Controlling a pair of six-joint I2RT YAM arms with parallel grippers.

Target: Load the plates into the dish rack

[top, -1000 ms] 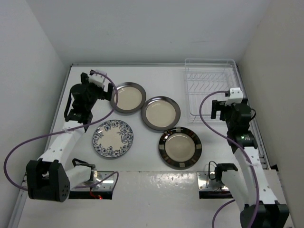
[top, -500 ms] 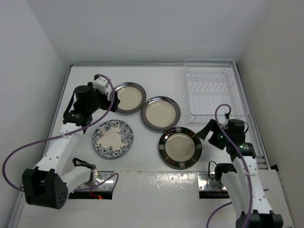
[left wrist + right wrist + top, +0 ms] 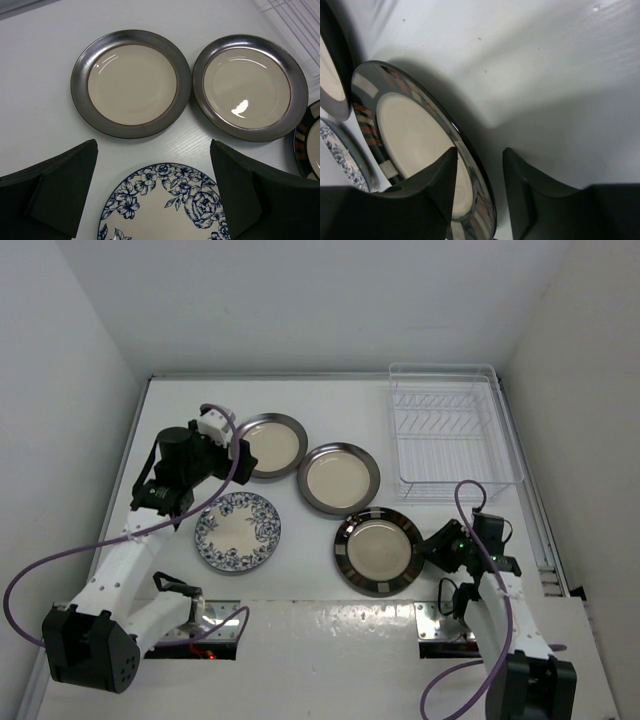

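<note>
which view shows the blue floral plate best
Top external: the whole blue floral plate lies flat, nothing covering it. The left wrist view gives sharper flower detail but crops its lower part; the right wrist view catches only a sliver of its rim at the left edge.

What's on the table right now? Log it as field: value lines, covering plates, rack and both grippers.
rack: dish rack, far right corner, no plates in it
plates lying flat on table: left grey-rimmed plate; right grey-rimmed plate; floral plate; checked-rim plate
left gripper: open, above the floral plate's far edge
right gripper: closing, fingers either side of the checked-rim plate's rim; contact unclear
plates loaded: none
</note>
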